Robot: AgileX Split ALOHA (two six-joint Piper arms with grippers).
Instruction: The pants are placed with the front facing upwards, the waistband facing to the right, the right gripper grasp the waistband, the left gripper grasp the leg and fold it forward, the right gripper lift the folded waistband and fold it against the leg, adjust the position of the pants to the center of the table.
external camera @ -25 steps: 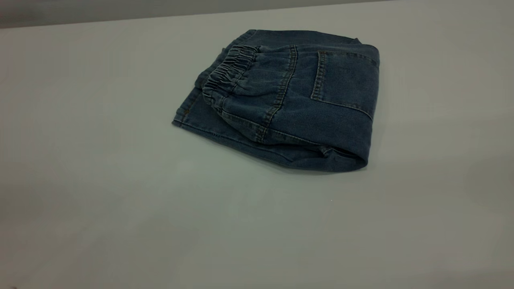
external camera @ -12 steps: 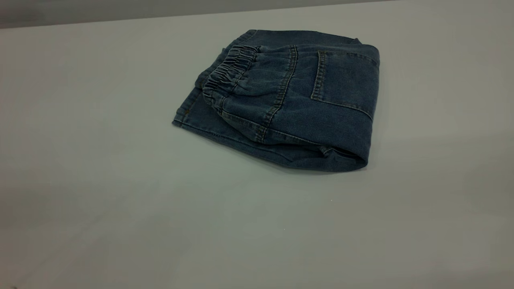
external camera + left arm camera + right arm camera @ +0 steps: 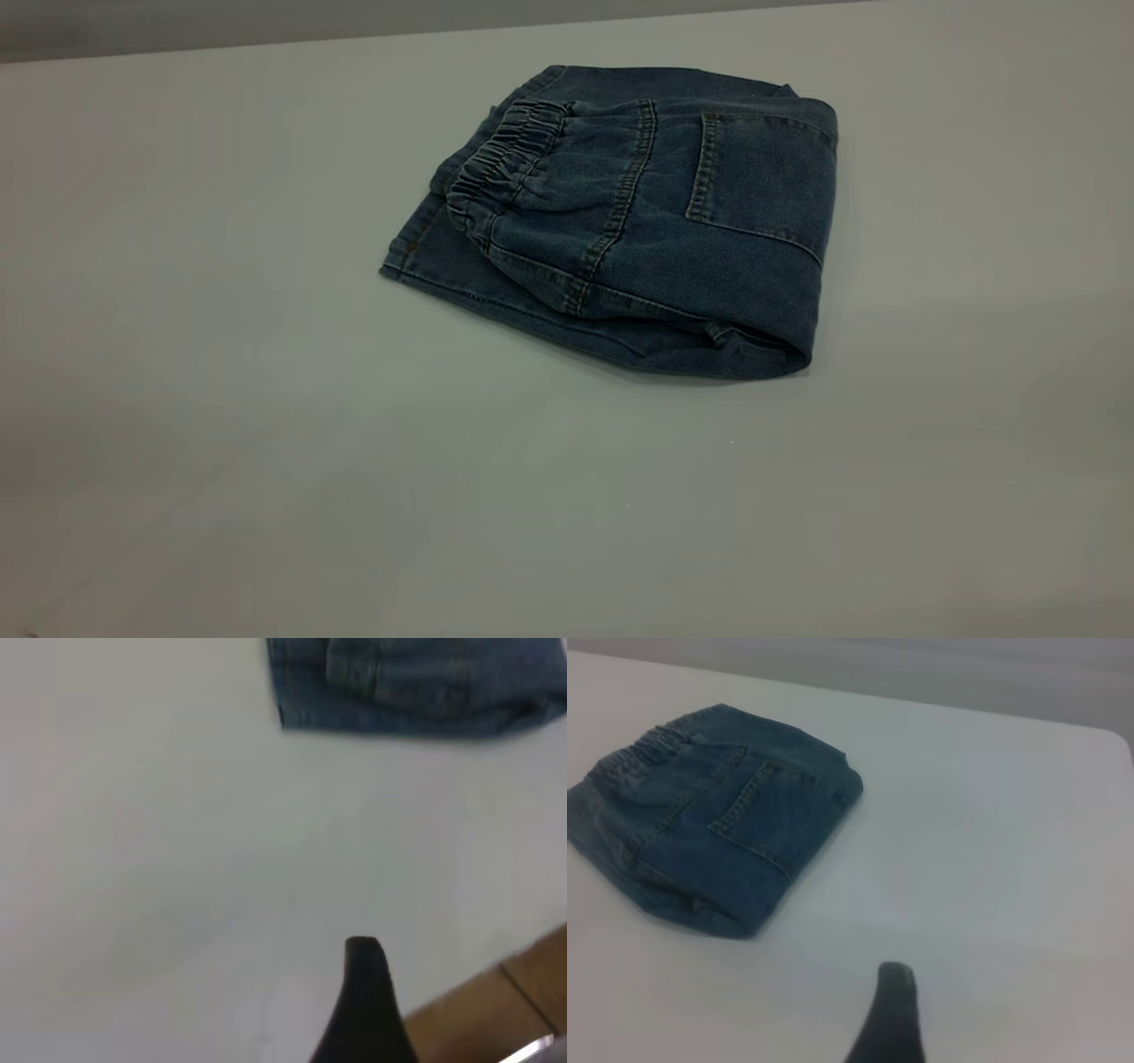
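Note:
The blue denim pants (image 3: 638, 221) lie folded in a compact bundle on the white table (image 3: 266, 425), a little behind and right of its middle. A back pocket faces up, and the ruched waistband (image 3: 500, 164) lies on top toward the left. Neither gripper shows in the exterior view. In the left wrist view a dark part of my left gripper (image 3: 365, 992) hangs above bare table, far from the pants (image 3: 416, 682). In the right wrist view, my right gripper (image 3: 893, 1014) is also over bare table, well apart from the pants (image 3: 718, 815) and the waistband (image 3: 642, 749).
The table's far edge (image 3: 354, 37) runs behind the pants. In the left wrist view the table's edge sits close beside my left gripper, with brown wooden floor (image 3: 496, 1010) beyond it. A rounded table corner (image 3: 1116, 735) shows in the right wrist view.

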